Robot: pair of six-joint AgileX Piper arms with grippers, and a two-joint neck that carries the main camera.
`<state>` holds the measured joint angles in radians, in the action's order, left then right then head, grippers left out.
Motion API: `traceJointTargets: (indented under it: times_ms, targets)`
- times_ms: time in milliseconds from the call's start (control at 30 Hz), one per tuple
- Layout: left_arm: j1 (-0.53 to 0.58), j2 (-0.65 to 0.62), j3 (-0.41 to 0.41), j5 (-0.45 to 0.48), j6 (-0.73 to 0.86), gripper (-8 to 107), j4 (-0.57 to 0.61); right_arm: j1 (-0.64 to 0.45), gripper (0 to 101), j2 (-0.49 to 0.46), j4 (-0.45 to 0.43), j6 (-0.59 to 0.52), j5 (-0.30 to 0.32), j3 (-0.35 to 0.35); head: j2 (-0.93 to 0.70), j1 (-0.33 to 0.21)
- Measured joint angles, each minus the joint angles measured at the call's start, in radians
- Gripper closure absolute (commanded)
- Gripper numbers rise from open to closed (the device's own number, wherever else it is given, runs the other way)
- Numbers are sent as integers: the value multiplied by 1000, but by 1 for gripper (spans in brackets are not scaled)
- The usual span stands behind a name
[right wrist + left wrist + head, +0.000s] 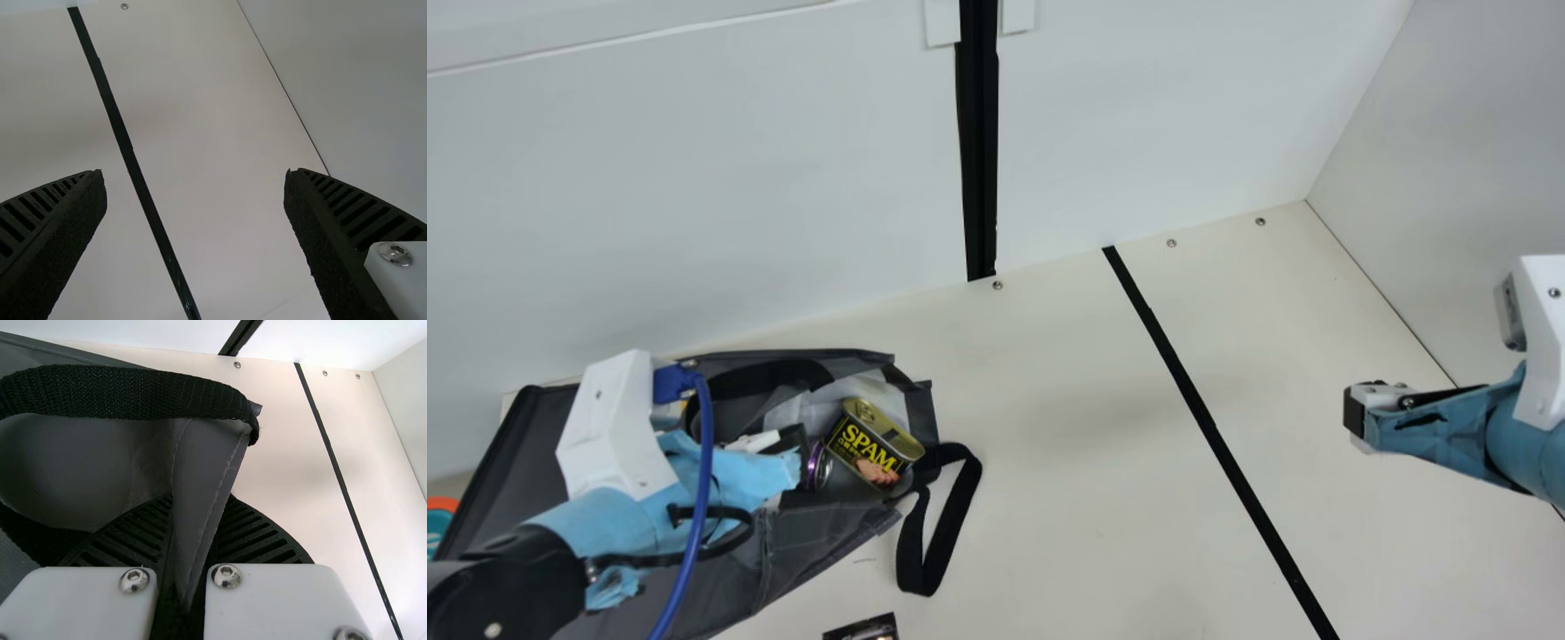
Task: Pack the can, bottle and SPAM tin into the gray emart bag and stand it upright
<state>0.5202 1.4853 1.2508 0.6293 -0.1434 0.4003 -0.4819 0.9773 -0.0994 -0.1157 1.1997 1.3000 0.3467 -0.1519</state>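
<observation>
On my left, the gripper [200,510] is clenched on a fold of the gray emart bag [809,533], which lies on its side in the lower left of the main view. The SPAM tin [874,447] sits in its mouth, against what I take for the purple-rimmed can [816,467]; I can't make out the bottle. If I hoist by that one fold, the cloth could slip or the mouth sag, letting the tin slide onto the desk [1067,498]. The black strap loop [929,564], trailing from the mouth, might snag or get trapped underneath. My right gripper [193,177], spread and holding nothing at the right edge, is too far off to steady a toppling bag.
</observation>
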Motion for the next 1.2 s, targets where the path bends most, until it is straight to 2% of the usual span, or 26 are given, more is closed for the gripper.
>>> traceJointTargets:
  times_ms: [467,800,1200]
  targets:
    - [0,0,0,0,0,107,0,-60,6,86,99,-127,-55,5,2,0]
    - [0,0,0,0,0,107,0,-107,6,168,228,-244,-77,29,0,0]
    - [0,0,0,0,0,107,0,-144,6,276,413,-417,-124,10,2,0]
